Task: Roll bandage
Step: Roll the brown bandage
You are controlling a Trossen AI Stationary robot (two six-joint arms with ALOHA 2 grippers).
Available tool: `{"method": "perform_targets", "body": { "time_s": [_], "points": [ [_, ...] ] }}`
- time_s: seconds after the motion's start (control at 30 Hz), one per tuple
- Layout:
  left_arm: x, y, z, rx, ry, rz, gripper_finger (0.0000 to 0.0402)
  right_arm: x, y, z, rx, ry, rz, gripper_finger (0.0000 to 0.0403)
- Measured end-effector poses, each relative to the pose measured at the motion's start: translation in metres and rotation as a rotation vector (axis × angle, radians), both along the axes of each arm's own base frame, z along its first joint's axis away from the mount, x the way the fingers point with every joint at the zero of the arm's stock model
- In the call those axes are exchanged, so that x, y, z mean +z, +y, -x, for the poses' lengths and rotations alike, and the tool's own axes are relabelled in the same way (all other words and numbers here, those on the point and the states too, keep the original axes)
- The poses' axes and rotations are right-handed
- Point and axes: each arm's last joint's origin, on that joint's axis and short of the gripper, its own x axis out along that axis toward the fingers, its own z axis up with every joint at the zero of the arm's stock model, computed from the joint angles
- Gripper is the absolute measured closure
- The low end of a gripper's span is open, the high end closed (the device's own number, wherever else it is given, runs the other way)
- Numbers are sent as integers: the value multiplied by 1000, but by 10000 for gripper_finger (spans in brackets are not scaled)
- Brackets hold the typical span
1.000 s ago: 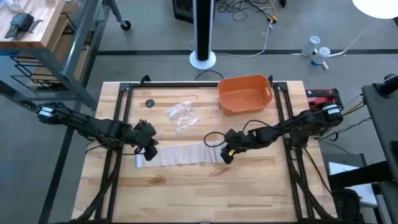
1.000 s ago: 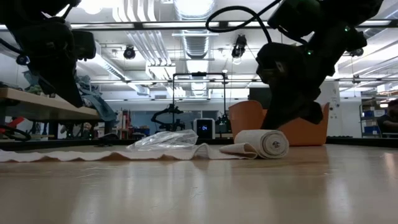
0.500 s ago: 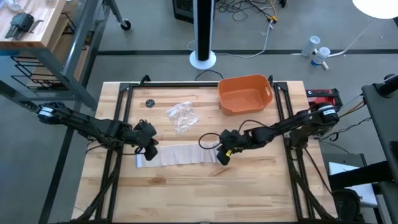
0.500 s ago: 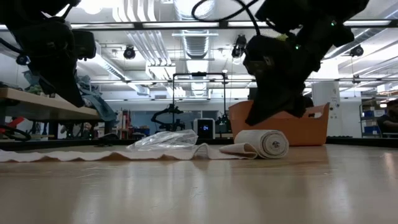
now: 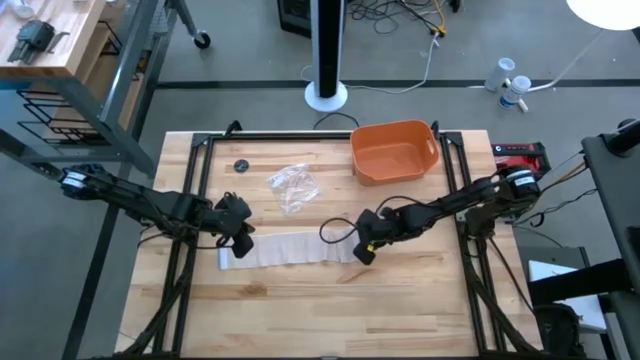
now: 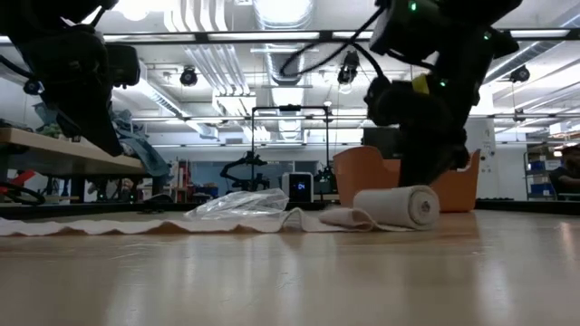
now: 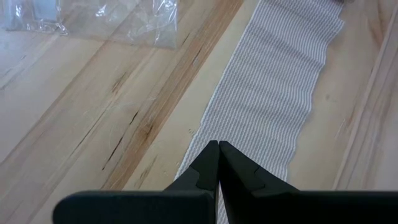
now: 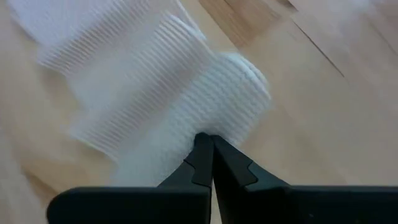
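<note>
Right gripper (image 8: pixel 211 144), jaws pressed together, tips on the roll of the bandage (image 5: pixel 290 247) mid-table. Left gripper (image 7: pixel 218 148), jaws also pressed together, hovers over the strip's flat end nearer the left edge. An orange tub (image 5: pixel 393 151) at the back edge holds nothing visible.

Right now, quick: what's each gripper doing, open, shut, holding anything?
Left gripper: shut, tips above the flat end of the bandage, nothing gripped.
Right gripper: shut, tips against the bandage's rolled end, nothing gripped.
</note>
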Motion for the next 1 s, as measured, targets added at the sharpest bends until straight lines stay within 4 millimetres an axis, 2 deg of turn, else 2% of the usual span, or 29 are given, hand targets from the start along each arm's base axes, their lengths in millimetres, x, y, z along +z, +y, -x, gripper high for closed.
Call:
{"method": "perform_targets", "body": {
  "time_s": [0.2,0.83,1.0],
  "points": [
    [0,0,0,0,0,0,401,4,1,5,-11,19,16,403],
    [0,0,0,0,-6,1,401,16,4,-6,2,-70,17,403],
    [4,-2,-6,-24,-75,1,401,34,2,1,27,-134,45,403]
  ]
}}
